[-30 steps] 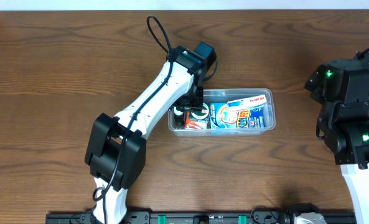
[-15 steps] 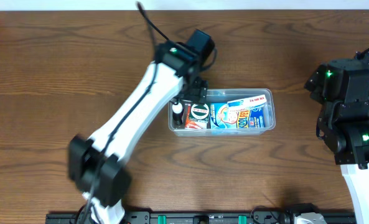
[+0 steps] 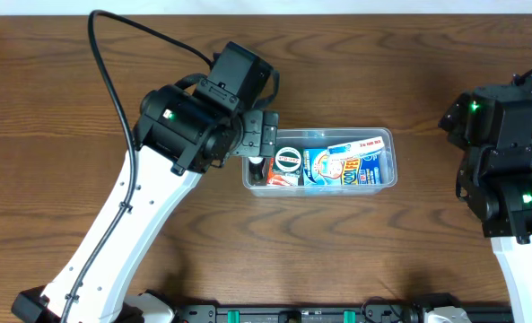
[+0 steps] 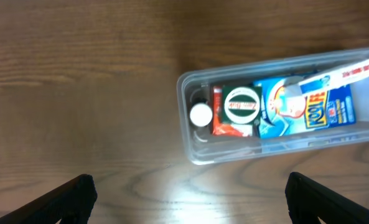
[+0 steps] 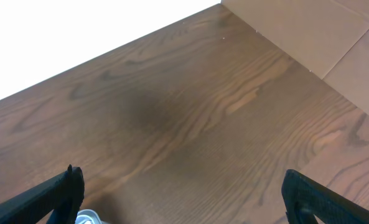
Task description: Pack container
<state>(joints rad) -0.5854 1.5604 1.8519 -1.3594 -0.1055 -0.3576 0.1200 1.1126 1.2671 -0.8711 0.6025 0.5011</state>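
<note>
The container [image 3: 384, 134] is a clear shallow tub in the middle of the wooden table. Inside it lie a white-capped bottle [image 4: 201, 115], a green and red box with a round logo [image 4: 241, 107] and a blue packet [image 4: 308, 107]. My left gripper [image 3: 264, 135] hovers above the tub's left end, open and holding nothing. In the left wrist view the container [image 4: 189, 144] lies ahead of the left gripper [image 4: 187, 194], whose dark fingers [image 4: 72, 194] stand far apart over bare wood. My right gripper [image 5: 184, 193] is open over bare table, away from the tub.
The right arm [image 3: 503, 170] stands folded at the table's right edge. The table's far edge and a tan surface [image 5: 333, 31] beyond it show in the right wrist view. A black rail [image 3: 292, 314] runs along the front edge.
My left gripper has opened and risen out of the container's left end, its arm swinging left. The box with the round logo stays in the tub. The right arm has not moved.
</note>
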